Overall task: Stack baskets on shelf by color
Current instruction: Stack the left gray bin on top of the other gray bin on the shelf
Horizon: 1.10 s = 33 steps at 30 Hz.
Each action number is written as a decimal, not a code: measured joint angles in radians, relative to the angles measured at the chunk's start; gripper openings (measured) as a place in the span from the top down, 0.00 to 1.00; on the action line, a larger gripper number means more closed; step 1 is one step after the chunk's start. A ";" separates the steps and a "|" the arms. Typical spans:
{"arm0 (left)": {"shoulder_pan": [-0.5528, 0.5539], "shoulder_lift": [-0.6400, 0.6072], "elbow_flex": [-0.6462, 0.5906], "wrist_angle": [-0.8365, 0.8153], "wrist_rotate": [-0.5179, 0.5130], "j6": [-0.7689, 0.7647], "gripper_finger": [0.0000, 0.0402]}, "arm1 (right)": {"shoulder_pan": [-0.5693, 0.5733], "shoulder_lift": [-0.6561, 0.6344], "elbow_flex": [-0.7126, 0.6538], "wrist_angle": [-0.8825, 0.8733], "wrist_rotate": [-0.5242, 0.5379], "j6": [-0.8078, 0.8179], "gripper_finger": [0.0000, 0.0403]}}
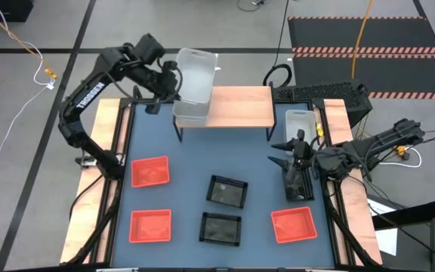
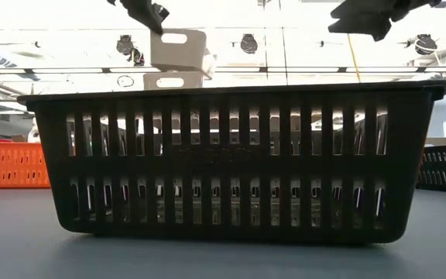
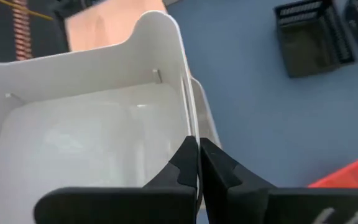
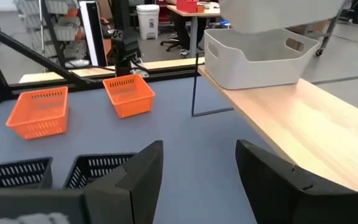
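Counter (image 1: 187, 193) holds three red baskets (image 1: 150, 171), three black baskets (image 1: 226, 191). Right gripper (image 1: 297, 160) part open, empty, above one black. Arm lettering reads TROSSEN. Left gripper (image 3: 197, 163) pinches white basket's (image 1: 196, 74) wall above second white basket (image 4: 260, 59) at shelf's (image 1: 240, 107) left end. Third white (image 1: 299, 123) beside shelf's right end.

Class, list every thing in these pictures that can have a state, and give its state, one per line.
Left gripper: shut on a white basket's wall.
Held white basket: lifted above another white basket.
White basket on shelf: resting at the shelf's left end.
Third white basket: on the table.
Right gripper: open, empty.
Three red baskets: unstacked.
Black baskets: unstacked.
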 joint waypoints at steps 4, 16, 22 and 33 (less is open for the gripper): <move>0.029 -0.002 -0.071 -0.029 0.060 0.014 1.00 | 0.001 -0.003 0.000 0.017 0.000 0.013 0.51; 0.021 -0.001 -0.203 0.047 0.118 -0.071 0.99 | 0.002 -0.003 0.000 0.109 -0.083 0.017 0.51; 0.023 -0.001 -0.222 0.042 0.099 -0.199 0.95 | 0.002 -0.004 0.000 0.107 -0.080 -0.022 0.51; 0.018 -0.002 -0.266 0.118 0.084 -0.339 0.76 | 0.001 -0.012 0.000 0.104 -0.080 -0.049 0.51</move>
